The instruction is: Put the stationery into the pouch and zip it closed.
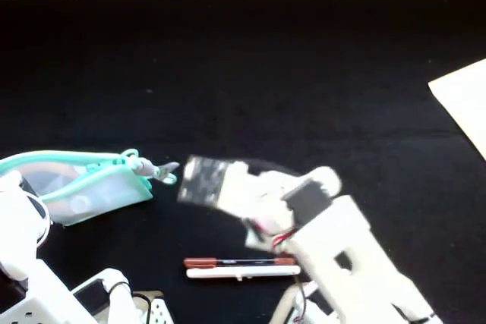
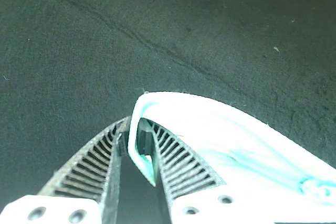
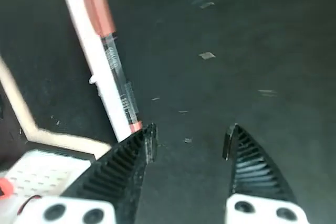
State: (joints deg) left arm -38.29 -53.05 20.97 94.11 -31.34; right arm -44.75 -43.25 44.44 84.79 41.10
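Note:
A mint-green pouch (image 1: 91,187) lies at the table's left, its mouth gaping and its zipper pull (image 1: 156,170) at the end toward the middle. My left gripper (image 2: 137,129) is shut on the rim of the pouch (image 2: 210,129). My right gripper (image 1: 186,180) hovers over bare cloth, open and holding nothing. A red-capped pen (image 1: 239,262) and a white pen (image 1: 239,272) lie side by side near the front edge. In the right wrist view the red-capped pen (image 3: 113,51) and white pen (image 3: 97,72) lie beside the open right gripper (image 3: 190,140).
A sheet of pale paper (image 1: 465,100) lies at the right edge of the black cloth (image 1: 266,73). The right arm's white body (image 1: 342,256) stretches over the front middle, close above the pens.

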